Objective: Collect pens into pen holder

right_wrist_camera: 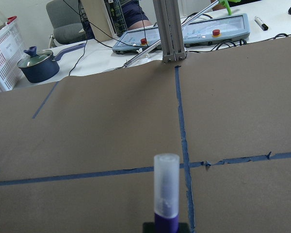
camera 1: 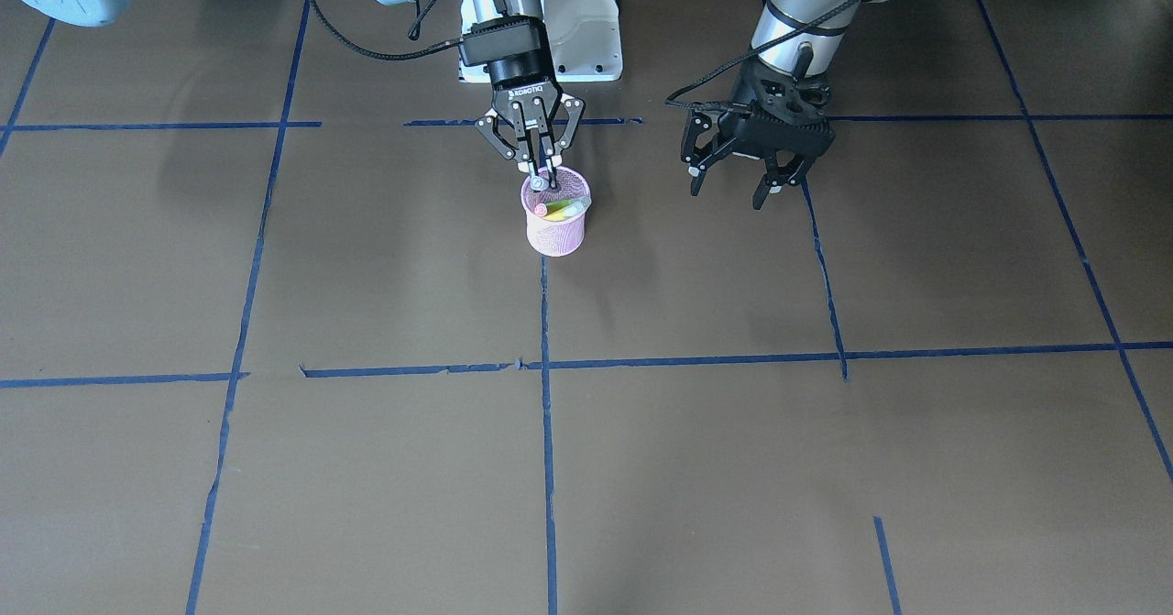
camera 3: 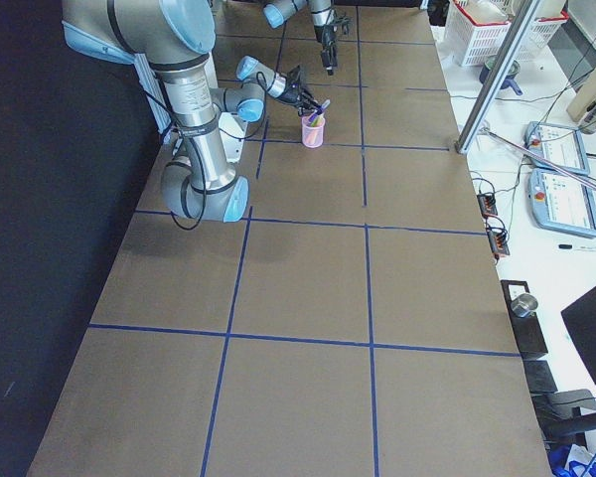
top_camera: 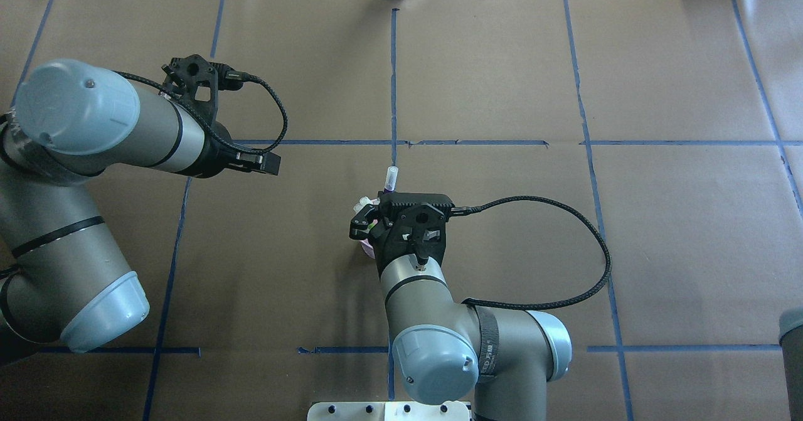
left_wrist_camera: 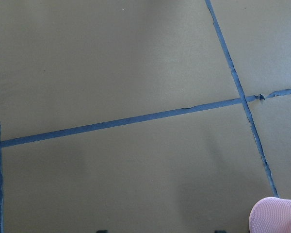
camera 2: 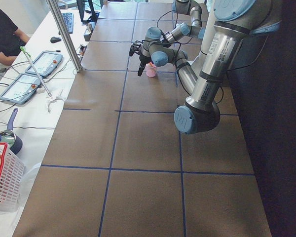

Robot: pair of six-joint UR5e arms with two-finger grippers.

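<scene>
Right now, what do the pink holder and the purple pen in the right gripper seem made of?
The pen holder looks like fine wire mesh, probably metal with a matte pink coating; a fine grid texture shows on its wall. The purple pen, held in the right gripper, is likely plastic, with a smooth purple barrel and a frosted translucent cap that lets light through.

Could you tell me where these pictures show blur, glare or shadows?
Right wrist view: the purple pen stands close to the lens and looks slightly soft; the table behind is sharp. Overhead view: the strip beyond the table's far edge is overexposed. Front-facing view: faint, soft arm shadows lie on the table. Left wrist view: a greyish-green cast.
</scene>
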